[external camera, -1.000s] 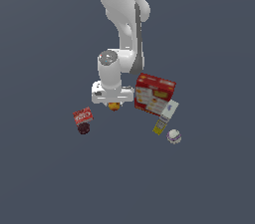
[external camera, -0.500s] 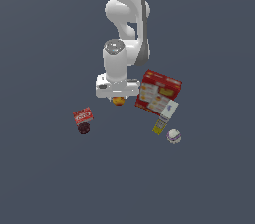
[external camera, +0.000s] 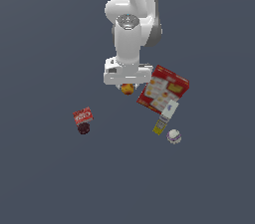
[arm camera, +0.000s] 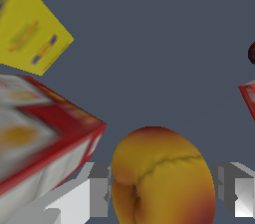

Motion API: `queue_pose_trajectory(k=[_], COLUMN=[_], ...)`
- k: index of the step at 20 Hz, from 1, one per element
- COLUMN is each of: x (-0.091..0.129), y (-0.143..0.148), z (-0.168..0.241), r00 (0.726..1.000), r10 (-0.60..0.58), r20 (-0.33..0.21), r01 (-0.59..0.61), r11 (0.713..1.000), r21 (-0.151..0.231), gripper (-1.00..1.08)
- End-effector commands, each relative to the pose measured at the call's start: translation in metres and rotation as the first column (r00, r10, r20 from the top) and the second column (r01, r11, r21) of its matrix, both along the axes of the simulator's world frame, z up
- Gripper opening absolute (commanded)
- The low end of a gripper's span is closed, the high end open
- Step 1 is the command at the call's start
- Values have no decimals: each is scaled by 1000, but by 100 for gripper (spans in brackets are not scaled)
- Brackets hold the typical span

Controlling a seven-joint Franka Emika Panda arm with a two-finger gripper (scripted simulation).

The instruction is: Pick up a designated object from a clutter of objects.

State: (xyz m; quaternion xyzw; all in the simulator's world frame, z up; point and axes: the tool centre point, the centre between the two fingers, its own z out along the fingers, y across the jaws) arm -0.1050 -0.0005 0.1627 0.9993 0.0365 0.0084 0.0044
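The pincer (external camera: 127, 87) is closed around the small orange-yellow fruit (external camera: 128, 88), which sits directly under the white hand of the arm (external camera: 130, 39); in the wrist view the fruit (arm camera: 163, 178) fills the space between the two grey fingers (arm camera: 97, 190), with a finger at each side of it, though the contact faces themselves are hidden behind its bulge. Whether the fruit is clear of the floor (external camera: 45, 178) cannot be told for sure from either view, but the step in hand looks like the lift after the grasp. Just beside the pincer, on the exterior view's right, the red box (external camera: 163, 89) lies tilted, its near corner close to the fruit in the wrist view (arm camera: 45, 133). Past the box lie the slim white-and-yellow box (external camera: 165, 117) and the white-and-purple round item (external camera: 174, 136). Well apart from the pincer on the other side lie the small red packet (external camera: 82, 115) and the dark round item (external camera: 83, 128), touching or nearly so. The next move carries the fruit up and towards the back right with the grip held firm, since a round fruit can roll out of flat fingers, and any drift towards the red box could knock it.
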Motion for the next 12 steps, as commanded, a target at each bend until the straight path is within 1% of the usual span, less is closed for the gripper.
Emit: queue_pose_trajectory(k=[1,12], x=[-4,-17], y=[13,71], z=[22,113], r00=[1000,1000], r10=[1,7], r20=[-1,-7], r01=[-1,-7], r11=[1000,1000], r21=[-1,1], gripper=[-100,-100])
